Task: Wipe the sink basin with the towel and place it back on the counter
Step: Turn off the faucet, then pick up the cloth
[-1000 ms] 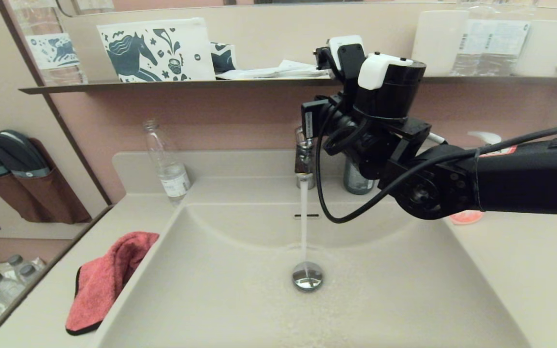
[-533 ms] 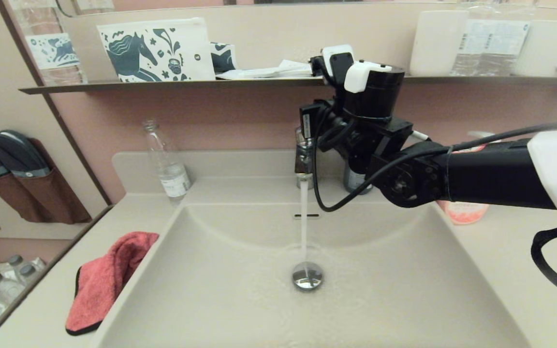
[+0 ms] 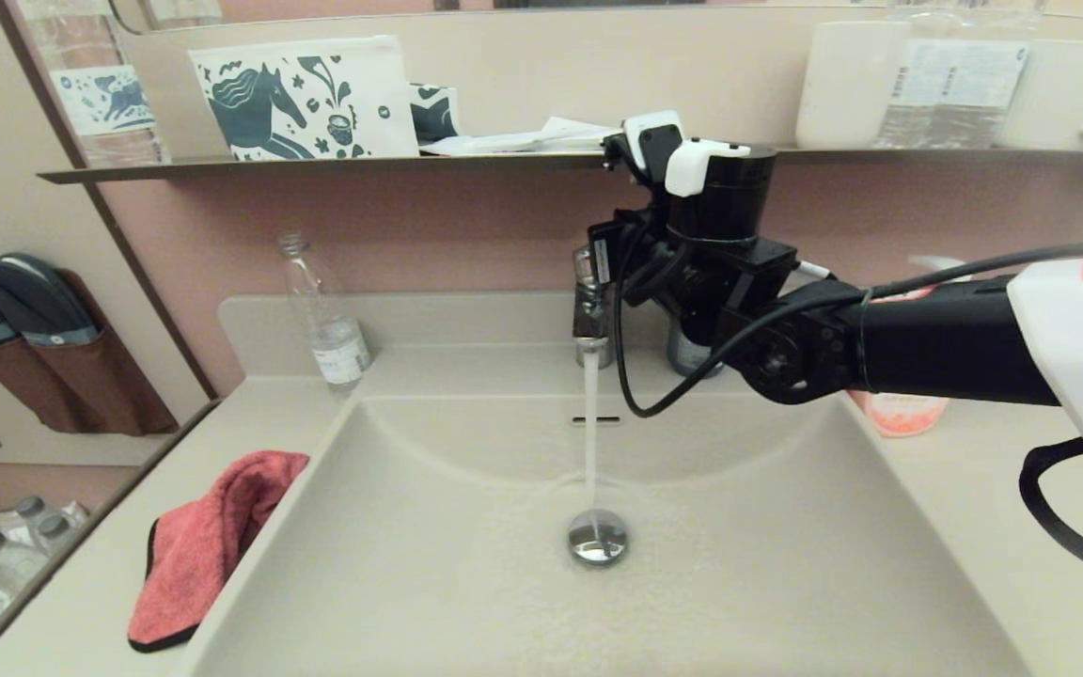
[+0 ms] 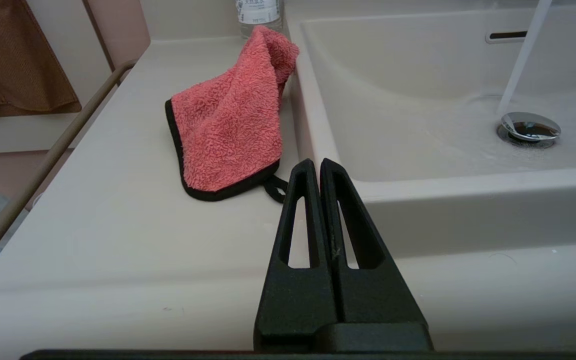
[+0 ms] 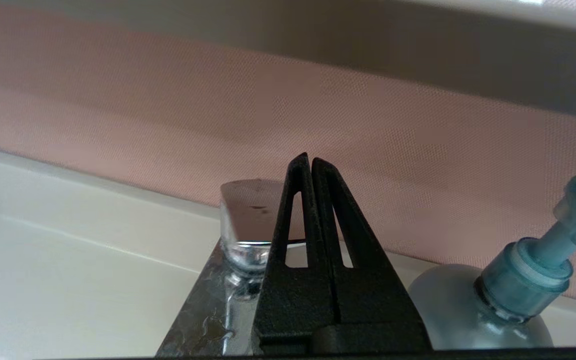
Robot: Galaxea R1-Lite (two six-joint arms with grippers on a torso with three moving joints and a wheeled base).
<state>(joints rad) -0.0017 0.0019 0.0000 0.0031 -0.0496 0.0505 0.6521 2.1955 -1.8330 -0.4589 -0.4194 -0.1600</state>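
Note:
The beige sink basin [image 3: 429,583] has water running from the chrome faucet [image 3: 590,324] onto its drain plug [image 3: 598,538], below the overflow slot [image 3: 595,420]. The coral-red towel [image 3: 203,541] with black trim lies crumpled on the counter [image 3: 53,630] left of the basin, one end on the rim; the left wrist view also shows this towel [image 4: 228,125]. My left gripper [image 4: 316,162] is shut and empty, low over the counter's front, just short of the towel's black loop. My right gripper [image 5: 309,159] is shut and empty, beside the faucet handle [image 5: 248,210], its wrist [image 3: 720,197] above the tap.
A clear plastic bottle [image 3: 325,324] stands at the back left of the counter. A teal pump bottle [image 5: 518,280] and a pink soap bottle [image 3: 903,414] stand right of the faucet. The dark wall shelf [image 3: 316,167] above carries a printed pouch and cups.
My right arm has reached further left and back and sunk a little toward the faucet. The towel and the running water are as before.

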